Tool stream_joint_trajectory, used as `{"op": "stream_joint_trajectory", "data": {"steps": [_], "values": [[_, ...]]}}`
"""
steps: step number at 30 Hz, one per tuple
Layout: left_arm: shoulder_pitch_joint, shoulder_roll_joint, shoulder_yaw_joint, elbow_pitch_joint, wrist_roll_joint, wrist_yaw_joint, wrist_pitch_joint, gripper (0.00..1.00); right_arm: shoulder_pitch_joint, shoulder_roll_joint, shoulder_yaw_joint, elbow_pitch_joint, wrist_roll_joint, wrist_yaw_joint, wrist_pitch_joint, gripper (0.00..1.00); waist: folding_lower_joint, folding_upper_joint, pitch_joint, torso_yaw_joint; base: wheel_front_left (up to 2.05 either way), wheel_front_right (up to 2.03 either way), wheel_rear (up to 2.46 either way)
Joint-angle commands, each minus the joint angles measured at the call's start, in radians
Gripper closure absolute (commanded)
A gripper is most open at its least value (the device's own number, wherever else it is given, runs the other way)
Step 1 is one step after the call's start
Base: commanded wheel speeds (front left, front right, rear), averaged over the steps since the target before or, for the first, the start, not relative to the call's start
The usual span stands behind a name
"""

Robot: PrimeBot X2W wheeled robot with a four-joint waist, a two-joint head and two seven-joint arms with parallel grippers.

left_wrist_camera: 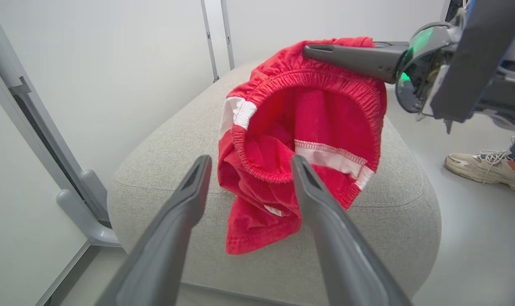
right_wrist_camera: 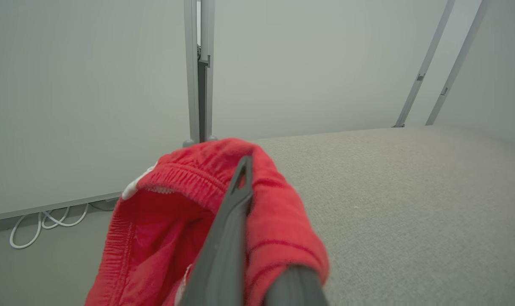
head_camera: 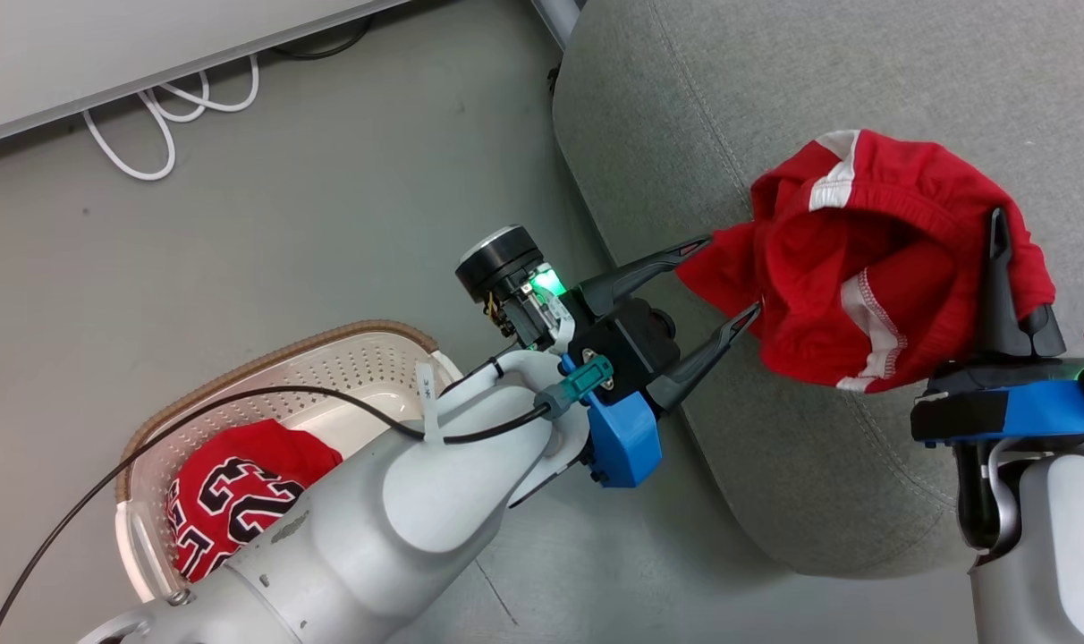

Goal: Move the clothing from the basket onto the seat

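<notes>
Your right gripper [head_camera: 1000,268] has its two dark fingers pressed together on the elastic waistband of the red shorts [head_camera: 864,268]. The shorts hang from it in a bunched loop above the near edge of the seat [head_camera: 774,89]. Whether the lowest hem touches the cushion cannot be told. Your left gripper [head_camera: 730,275] is spread wide and holds nothing, its tips just beside the fold of the shorts that faces it.

The jersey [head_camera: 229,510] lies crumpled at the bottom of the basket [head_camera: 327,344], its black white-edged numbers facing up. The basket sits on the floor beside the seat, partly hidden by your left forearm.

Expect both garments to be very light and completely limp. They look like thin knit sports fabric that sags, folds over a finger and can cling to it on release. The gathered waistband is the thickest, firmest part of the shorts and the safest place to pinch. For the jersey, take a raised fold or the trimmed edge, not the flat printed panel.

Textures: the shorts are matte red with white stitched trim. The basket is cream perforated plastic, rigid, with a brown woven-look rim. The seat is coarse grey upholstery, rounded, with one stitched seam — a soft, grippy place to set cloth down. The floor is smooth and grey.
</notes>
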Motion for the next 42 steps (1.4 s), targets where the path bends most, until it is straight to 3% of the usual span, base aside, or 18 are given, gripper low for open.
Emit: {"op": "stream_joint_trajectory", "data": {"steps": [1,10,20,27,35,39,42], "values": [[-0.014,0.003,-0.006,0.002,-0.004,0.003,-0.003,0.00,0.013,0.010,-0.003,-0.005,0.004,0.000,0.000,1.00,0.0000,-0.0001,0.002,-0.004,0.00,0.00,0.00],[-0.027,0.003,-0.020,0.001,-0.017,0.009,-0.003,0.00,-0.003,0.016,-0.005,-0.007,-0.003,0.000,0.000,1.00,0.0000,-0.0001,0.014,0.000,0.00,0.00,0.00],[-0.070,0.003,-0.013,-0.004,-0.009,0.026,-0.003,0.00,-0.125,-0.044,-0.050,-0.093,-0.001,0.000,0.000,1.00,0.0000,-0.0001,0.084,0.008,0.00,0.00,0.00],[-0.152,0.004,-0.008,0.009,0.020,0.029,-0.003,0.00,-0.326,-0.164,-0.159,-0.150,0.025,0.000,0.000,1.00,0.0000,-0.0001,0.217,0.024,0.00,0.00,0.00],[-0.261,0.015,-0.002,0.026,0.053,0.035,0.004,0.00,-0.526,-0.372,-0.351,-0.104,0.078,0.000,0.000,1.00,0.0000,-0.0001,0.396,0.039,0.00,0.00,0.00],[-0.306,0.034,-0.001,0.017,0.072,0.038,0.014,0.00,-0.579,-0.429,-0.400,-0.040,0.089,0.000,0.000,1.00,0.0000,-0.0001,0.471,0.034,0.00,0.00,0.00],[-0.327,0.042,-0.006,0.007,0.081,0.040,0.020,0.00,-0.597,-0.433,-0.411,0.013,0.091,0.000,0.000,1.00,0.0000,-0.0001,0.507,0.031,0.00,0.00,0.00]]}}
